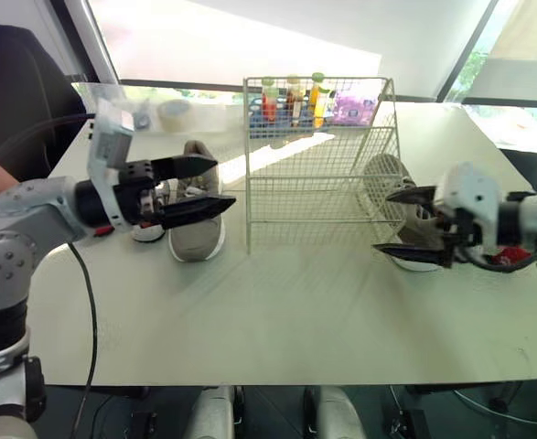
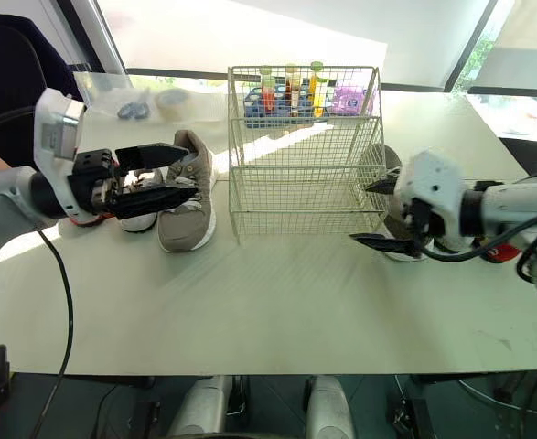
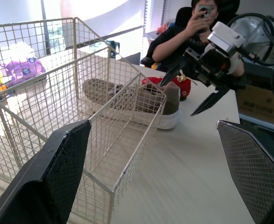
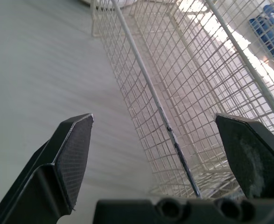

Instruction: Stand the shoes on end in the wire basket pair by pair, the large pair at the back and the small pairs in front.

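Your left gripper (image 1: 222, 181) hangs above the table (image 1: 277, 311) with its two black fingers spread apart and nothing between them, pointing in toward the left side of the wire basket (image 1: 314, 201). Your right gripper (image 1: 383, 220) faces it from the other side, fingers likewise wide and empty, close to the basket's front right corner.

Just behind the left fingers a large taupe shoe (image 1: 195, 215) lies flat on its sole, toe toward you, with a small white shoe (image 1: 147, 229) touching its outer side. By the right gripper a second taupe shoe (image 3: 170, 105) lies on its sole along the basket's right wall, outside the wire, and a small red item (image 3: 183, 86) sits just beyond it; I cannot tell what it is.

You have a plain white tabletop, brightly lit from windows at the back. The basket stands near its middle, and all the shoes you can see are outside it.

Behind the basket a blue rack holds bottles (image 1: 291, 101), with a purple packet (image 1: 352, 105) beside them. A roll of tape (image 1: 174, 112) lies back left. A person (image 3: 193, 32) in black sits past the table's right side.
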Motion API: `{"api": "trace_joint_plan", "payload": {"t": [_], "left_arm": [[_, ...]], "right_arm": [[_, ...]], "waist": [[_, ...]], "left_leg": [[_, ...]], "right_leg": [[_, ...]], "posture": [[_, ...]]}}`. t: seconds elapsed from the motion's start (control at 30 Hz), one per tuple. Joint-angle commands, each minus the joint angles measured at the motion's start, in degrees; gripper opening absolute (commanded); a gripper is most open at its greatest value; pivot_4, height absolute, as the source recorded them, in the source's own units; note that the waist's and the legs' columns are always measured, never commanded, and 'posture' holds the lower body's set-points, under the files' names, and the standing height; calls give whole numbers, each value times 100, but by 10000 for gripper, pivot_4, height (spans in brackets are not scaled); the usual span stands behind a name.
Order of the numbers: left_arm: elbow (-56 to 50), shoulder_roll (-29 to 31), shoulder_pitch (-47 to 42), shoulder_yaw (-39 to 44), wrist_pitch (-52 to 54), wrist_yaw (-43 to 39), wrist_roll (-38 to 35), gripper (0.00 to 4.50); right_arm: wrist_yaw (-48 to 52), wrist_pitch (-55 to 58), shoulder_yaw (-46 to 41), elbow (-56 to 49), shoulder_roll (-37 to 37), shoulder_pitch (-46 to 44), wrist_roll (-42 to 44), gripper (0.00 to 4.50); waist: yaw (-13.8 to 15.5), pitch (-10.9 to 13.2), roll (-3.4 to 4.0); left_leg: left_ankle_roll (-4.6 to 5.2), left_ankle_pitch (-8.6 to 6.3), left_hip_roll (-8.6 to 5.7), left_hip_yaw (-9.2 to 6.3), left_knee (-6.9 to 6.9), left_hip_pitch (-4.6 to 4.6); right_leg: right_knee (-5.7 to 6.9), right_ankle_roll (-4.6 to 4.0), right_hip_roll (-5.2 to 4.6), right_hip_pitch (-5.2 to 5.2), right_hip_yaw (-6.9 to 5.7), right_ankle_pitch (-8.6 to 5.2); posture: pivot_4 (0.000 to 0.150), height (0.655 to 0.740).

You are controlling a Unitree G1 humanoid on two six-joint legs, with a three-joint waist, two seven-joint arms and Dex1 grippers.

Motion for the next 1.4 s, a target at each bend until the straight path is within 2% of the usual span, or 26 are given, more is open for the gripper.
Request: {"api": "trace_joint_plan", "payload": {"t": [0.03, 0.27, 0.3, 0.37, 0.57, 0.6, 1.1, 1.4], "left_arm": [[-48, 6, -64, 29, -161, -91, 113, 44377], [-169, -44, 65, 75, -255, -48, 213, 44377], [-191, -48, 77, 70, -268, -36, 231, 44786], [-209, -53, 86, 64, -286, -28, 258, 45000], [-253, -58, 75, 67, -292, 6, 274, 45000], [-256, -61, 68, 57, -296, 10, 279, 45000], [-171, -184, -107, -74, -349, -44, 396, 45000], [-194, -237, -106, -81, -358, -38, 425, 45000]], "right_arm": [[40, -465, 649, 664, 339, -629, -775, 45000], [369, -673, 1423, 1143, 788, -1100, -1486, 45000], [372, -688, 1484, 1193, 850, -1125, -1572, 42419], [395, -736, 1539, 1278, 939, -1163, -1710, 35644], [554, -797, 1507, 1251, 1106, -1258, -1829, 4522], [597, -852, 1508, 1215, 1110, -1266, -1849, 469], [1283, -725, 1309, 369, 1017, -1234, -1675, 469], [1184, -429, 1358, 356, 1163, -1347, -1739, 469]], "waist": [[-18, 0, -1], [11, 0, -1], [6, 0, -1], [7, 0, -1], [4, 0, -1], [4, -1, -2], [10, -1, -6], [13, 0, -7]], "left_leg": [[0, 0, 0, 5, 1, 1], [-1, 2, -1, 14, 0, -5], [-1, 2, -1, 15, 0, -3], [-3, 3, 0, 14, 0, -2], [-5, 4, 0, 14, 0, 2], [-5, 4, 0, 14, 0, 2], [-8, 6, 2, 11, -5, -1], [-8, 6, 2, 11, -3, 0]], "right_leg": [[0, 0, 0, 1, 0, 0], [0, 3, 1, -1, -2, 0], [0, 3, 1, -1, -1, 0], [2, 3, 2, 0, -2, 0], [3, 3, 2, 4, -2, 0], [4, 4, 2, 4, -2, 0], [3, 3, 8, 1, -6, 0], [3, 3, 7, 1, -5, 0]], "posture": [[1500, 7400], [1500, 7400], [1500, 7400], [1500, 7400], [1500, 7400], [1500, 7400], [1500, 7400], [1500, 7400]]}}
